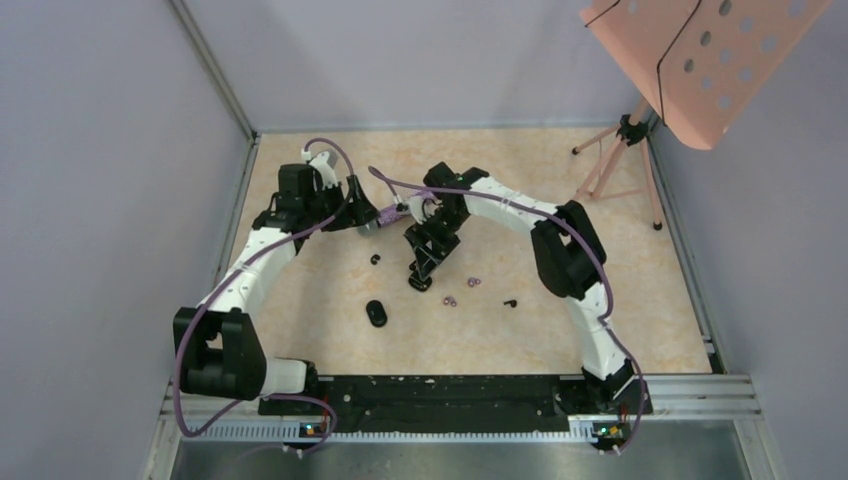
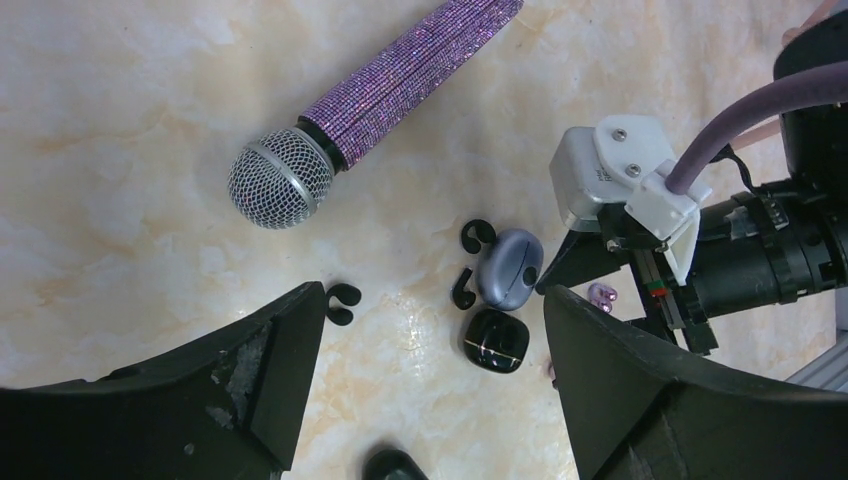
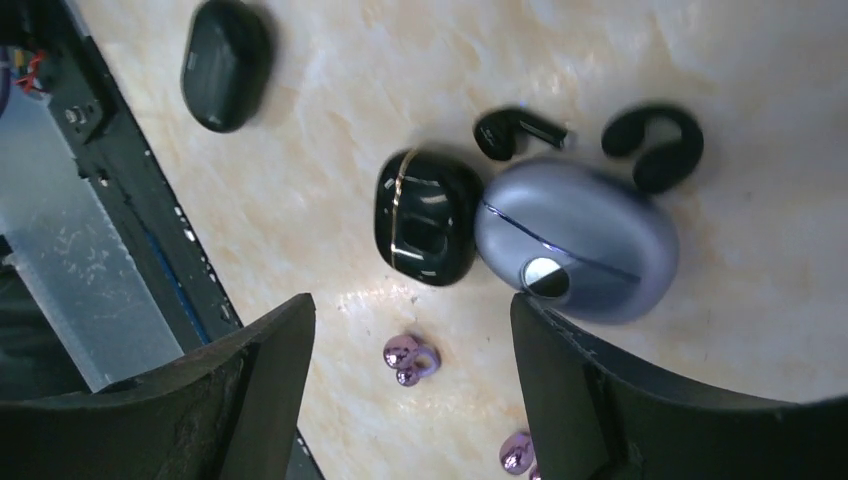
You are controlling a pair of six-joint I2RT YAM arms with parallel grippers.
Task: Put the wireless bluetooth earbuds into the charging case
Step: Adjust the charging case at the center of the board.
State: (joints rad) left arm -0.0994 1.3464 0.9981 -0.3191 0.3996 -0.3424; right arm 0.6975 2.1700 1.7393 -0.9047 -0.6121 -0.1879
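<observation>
Left gripper: fingers apart, nothing between them, hanging over the bench left of centre.
Purple glitter microphone lies under it. Handle end is cut off at the top of the left wrist view, and from above the arms cover most of it.
Black clip earbud is right at the left fingertip, partly hidden by it.
Black oval case sits alone nearer the front edge, lid down.
Centre cluster: glossy black case touches the grey-lilac oval case, both shut. Black stem earbud and black C-shaped earbud lie just beside the grey-lilac one, outside it.
From above, the right gripper hides nearly all of that cluster. Its fingers are apart and empty, with the cases just ahead of the tips.
Lilac-pink earbud lies loose on the bench. Second lilac-pink earbud is cut off by the frame bottom.
Small black earbud is right of centre, too small to make out its shape.
Pink music stand is in the back-right corner, top cropped.
Writing: can't tell if the shiny round plate on the grey-lilac case carries a mark. The white block on the right wrist has faint embossing, unreadable.
</observation>
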